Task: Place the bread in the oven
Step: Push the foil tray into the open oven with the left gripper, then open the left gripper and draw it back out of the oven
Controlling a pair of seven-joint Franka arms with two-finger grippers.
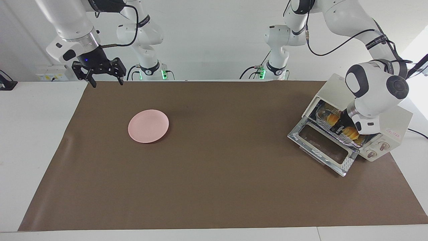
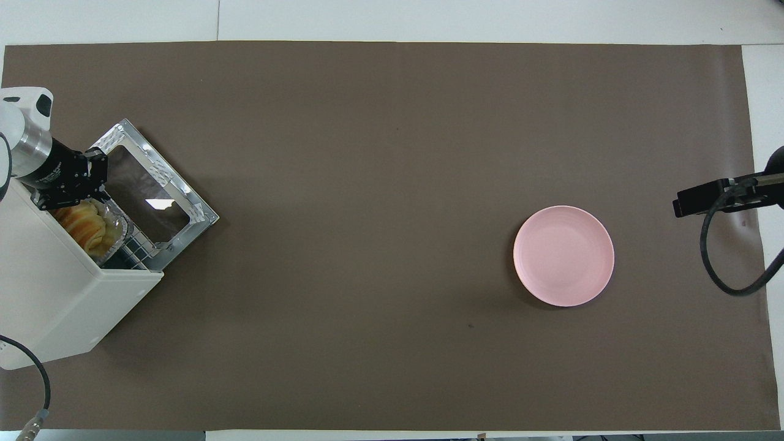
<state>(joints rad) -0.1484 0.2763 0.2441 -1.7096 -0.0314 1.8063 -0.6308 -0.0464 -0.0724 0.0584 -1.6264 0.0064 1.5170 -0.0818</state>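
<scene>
I see left gripper (image 1: 337, 129) at right edge of facing view, fingertips pinched together on rim of crinkled silver foil tray (image 1: 326, 117). Ridged yellow-orange bread loaf (image 1: 349, 132) lies in tray, on wire rack inside boxy cream-white toaster oven (image 1: 391, 122), glass door dropped flat. Right gripper (image 1: 105, 80) waits upper left, fingers spread, holding nothing. Smooth round pink plate (image 1: 148, 126) sits on brown mat (image 1: 217, 167).

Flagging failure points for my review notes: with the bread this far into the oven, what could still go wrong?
The left gripper is shut at the foil tray in the oven mouth; pulling back closed could drag tray and bread out. The tray's edge pokes past the opening over the lowered door, so closing might jam.
</scene>
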